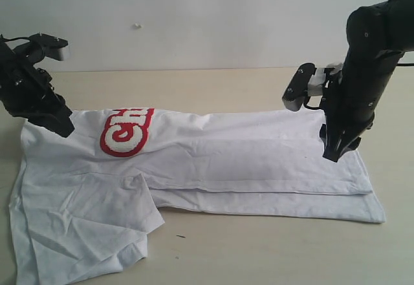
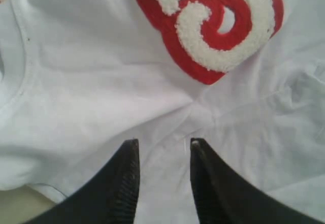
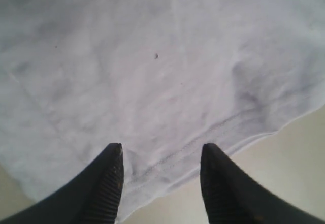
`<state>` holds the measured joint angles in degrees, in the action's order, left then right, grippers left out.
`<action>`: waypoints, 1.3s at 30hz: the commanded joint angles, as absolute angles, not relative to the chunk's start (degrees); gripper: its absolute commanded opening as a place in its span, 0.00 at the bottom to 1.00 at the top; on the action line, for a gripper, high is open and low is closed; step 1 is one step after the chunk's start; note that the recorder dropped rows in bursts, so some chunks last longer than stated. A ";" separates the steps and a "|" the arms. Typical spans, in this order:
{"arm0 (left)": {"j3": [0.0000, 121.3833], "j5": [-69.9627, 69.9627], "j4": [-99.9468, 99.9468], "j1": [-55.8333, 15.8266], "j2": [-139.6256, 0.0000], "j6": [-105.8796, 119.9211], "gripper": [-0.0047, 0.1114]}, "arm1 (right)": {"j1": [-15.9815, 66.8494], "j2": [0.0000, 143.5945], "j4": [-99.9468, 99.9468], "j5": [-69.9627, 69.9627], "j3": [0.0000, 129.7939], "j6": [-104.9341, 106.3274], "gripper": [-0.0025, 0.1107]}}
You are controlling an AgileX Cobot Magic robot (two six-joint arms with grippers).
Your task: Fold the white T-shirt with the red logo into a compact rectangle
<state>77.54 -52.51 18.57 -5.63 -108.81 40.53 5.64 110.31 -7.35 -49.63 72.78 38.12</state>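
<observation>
The wrinkled white cotton T-shirt (image 1: 226, 162) is lying part-folded on the beige table (image 1: 259, 253). The left gripper (image 2: 162, 145), beside its fuzzy red logo (image 1: 126, 132), and the right gripper (image 3: 161, 150), over its hem (image 3: 203, 132), are both hovering spread and empty. The limp, light cloth is probably needing edge pinches.

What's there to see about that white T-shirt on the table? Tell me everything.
The white T-shirt is wrinkled, soft cotton-looking cloth, lying on the tan table, folded lengthwise into a long band with one sleeve side spread loose in front. Its fuzzy red logo with white letters is partly hidden by a fold. A ribbed collar and stitched hem show. The left gripper and right gripper, both open, are poised at its two ends.
</observation>
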 commanded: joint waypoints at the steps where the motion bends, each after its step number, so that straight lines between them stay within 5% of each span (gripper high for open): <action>1: 77.48 -52.62 19.14 -5.80 -108.30 40.74 0.34 | 5.70 109.95 -4.58 -49.70 72.90 36.91 0.44; 35: 77.48 -52.12 19.35 -5.80 -108.30 40.74 0.34 | 10.69 119.25 -6.46 -54.31 72.90 47.88 0.42; 39: 77.48 -52.12 19.35 -5.80 -108.30 40.74 0.34 | 10.69 119.77 -6.46 -54.50 72.90 46.62 0.33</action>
